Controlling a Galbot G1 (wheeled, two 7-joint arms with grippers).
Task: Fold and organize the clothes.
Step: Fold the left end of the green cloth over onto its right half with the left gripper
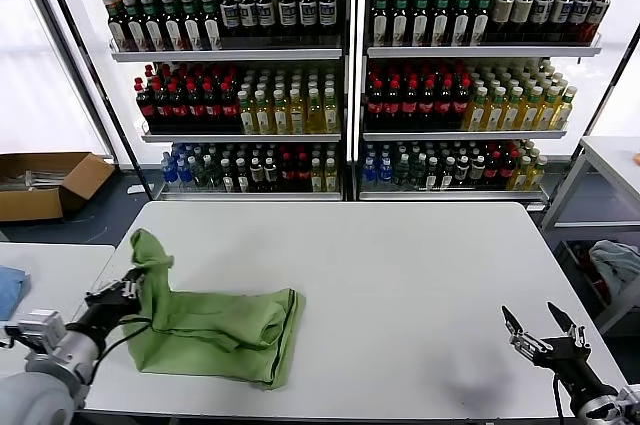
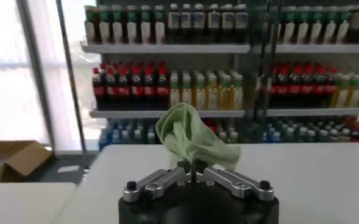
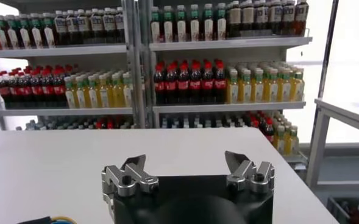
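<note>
Left gripper (image 1: 128, 290) clamped on edge of thin light green fabric shirt (image 1: 225, 330), lifting a bunched corner above it; rest lies folded on white table (image 1: 400, 285) just beside. Right gripper (image 1: 535, 330) idle w/ fingers apart, well apart from shirt.

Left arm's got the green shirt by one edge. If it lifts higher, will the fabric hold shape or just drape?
Likely drapes: the shirt already sags in soft folds from the left gripper. Probably light; one pinch holds a peak up. The rest may drag across the table. The right gripper waits open.
</note>
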